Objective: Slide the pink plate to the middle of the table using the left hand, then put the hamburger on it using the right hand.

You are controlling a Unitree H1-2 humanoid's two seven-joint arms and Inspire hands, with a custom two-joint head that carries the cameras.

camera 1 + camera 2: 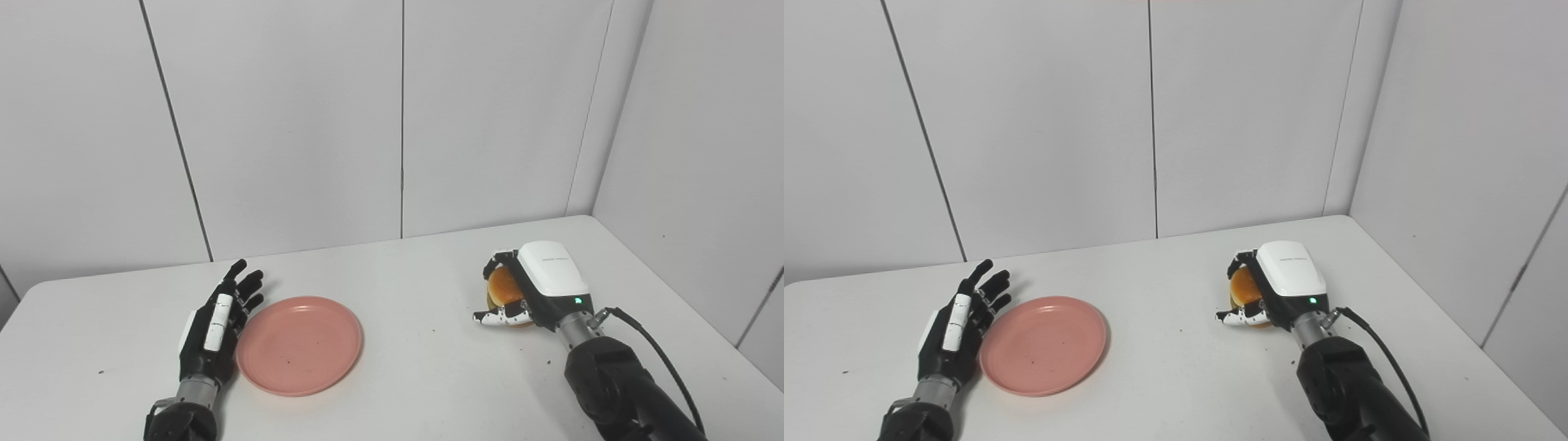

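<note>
Plate (pixel 299 344) first: you will find it pink and bare, lying flat on the counter (pixel 416 380) left of the middle. Your left hand (pixel 215 324) stands edge-on at the plate's left rim, fingers (pixel 248 285) stretched out and apart, holding nothing; it is just beside the rim, and whether it touches you cannot tell. A few dark specks dot the counter between the two hands. On your right, well apart from the plate, the hamburger (pixel 505 288) sits low at the counter with your right hand (pixel 520 294) wrapped round it, fingers curled over the far side of the bun and thumb under the near side. Whether the hamburger is lifted off the counter you cannot tell.
</note>
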